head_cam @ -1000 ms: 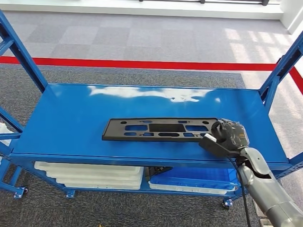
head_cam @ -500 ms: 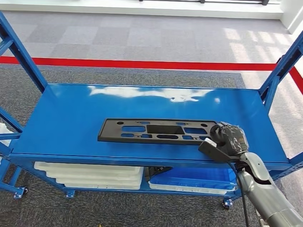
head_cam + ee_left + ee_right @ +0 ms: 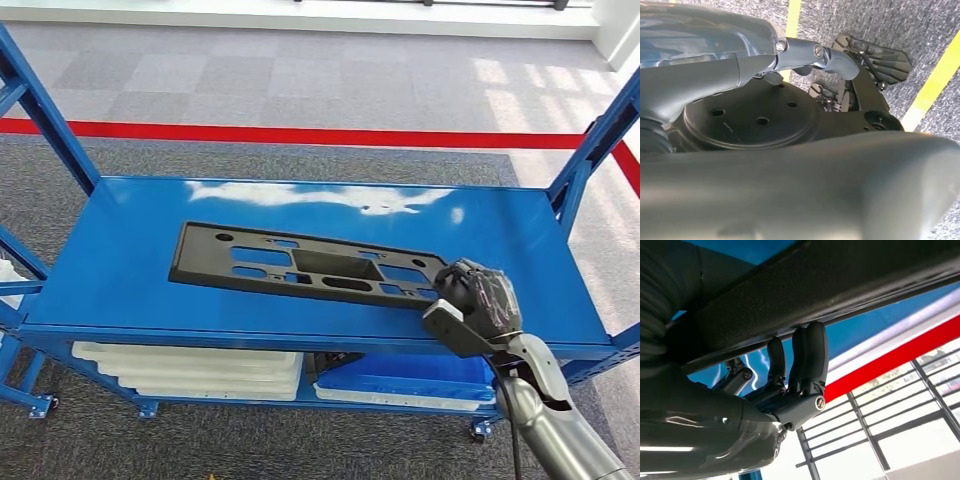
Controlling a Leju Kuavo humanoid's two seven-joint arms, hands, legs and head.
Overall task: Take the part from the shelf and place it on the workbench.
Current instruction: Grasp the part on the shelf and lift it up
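Held up above the blue shelf point(image 3: 136, 260) is the long black plastic part point(image 3: 302, 267), its long axis running ten o'clock to four. The right hand point(image 3: 475, 300) grips the four-o'clock end, fingers point(image 3: 808, 357) curled over its edge.

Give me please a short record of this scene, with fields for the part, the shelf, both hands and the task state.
part: long black plastic panel with cut-out slots, held at an angle above the top of the shelf
shelf: blue metal rack; white trays and a blue bin on the lower level
right hand: right hand grips the panel's right end, fingers curled around its edge
left hand: empty
task state: panel being lifted off the shelf
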